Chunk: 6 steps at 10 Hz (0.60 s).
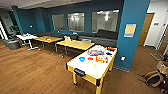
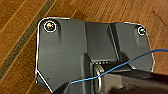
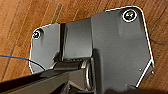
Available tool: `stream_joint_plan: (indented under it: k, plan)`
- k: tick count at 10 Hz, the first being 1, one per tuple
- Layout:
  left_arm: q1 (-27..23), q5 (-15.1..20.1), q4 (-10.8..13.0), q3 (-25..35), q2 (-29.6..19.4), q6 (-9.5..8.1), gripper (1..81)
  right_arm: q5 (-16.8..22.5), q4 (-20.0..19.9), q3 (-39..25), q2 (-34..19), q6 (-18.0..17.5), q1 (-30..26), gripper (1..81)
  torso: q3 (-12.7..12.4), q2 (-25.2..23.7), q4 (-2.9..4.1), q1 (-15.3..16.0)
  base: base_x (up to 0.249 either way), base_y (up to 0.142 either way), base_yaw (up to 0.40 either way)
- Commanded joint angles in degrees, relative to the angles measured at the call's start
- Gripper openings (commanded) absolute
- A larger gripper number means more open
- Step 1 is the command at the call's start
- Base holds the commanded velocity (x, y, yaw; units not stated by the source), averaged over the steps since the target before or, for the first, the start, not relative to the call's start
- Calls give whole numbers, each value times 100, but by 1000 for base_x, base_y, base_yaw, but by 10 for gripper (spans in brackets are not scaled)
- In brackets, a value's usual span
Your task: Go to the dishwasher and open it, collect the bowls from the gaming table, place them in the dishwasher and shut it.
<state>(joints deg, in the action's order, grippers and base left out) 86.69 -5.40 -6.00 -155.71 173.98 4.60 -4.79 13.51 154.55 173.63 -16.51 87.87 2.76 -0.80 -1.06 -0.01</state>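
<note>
Claw state could not be told; both wrists hung over wood floor, while blue bowl and orange-red bowl waited on the gaming table, suggesting the collecting step

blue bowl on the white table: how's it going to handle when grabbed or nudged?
The blue bowl looks small and plastic, so probably light and stiff. On the smooth white table it would likely slide when nudged rather than tip, since it sits low. It stands apart from the orange-red bowl, so a nudge may not disturb that.
</note>
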Motion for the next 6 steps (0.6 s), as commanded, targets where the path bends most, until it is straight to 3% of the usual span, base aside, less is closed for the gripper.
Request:
stream_joint_plan:
  k: [1,3,6]
  plan:
    - [-270,294,-15,14,5,24,811,259,-15,-23,16,16,-283,811,0,0,0,1,228,0,0]
    - [-270,294,-15,14,5,24,811,259,-15,-23,16,16,-283,811,0,0,0,3,214,0,0]
    - [-270,294,-15,14,5,15,811,259,-15,-23,16,16,-291,811,0,0,0,3,189,68,0]
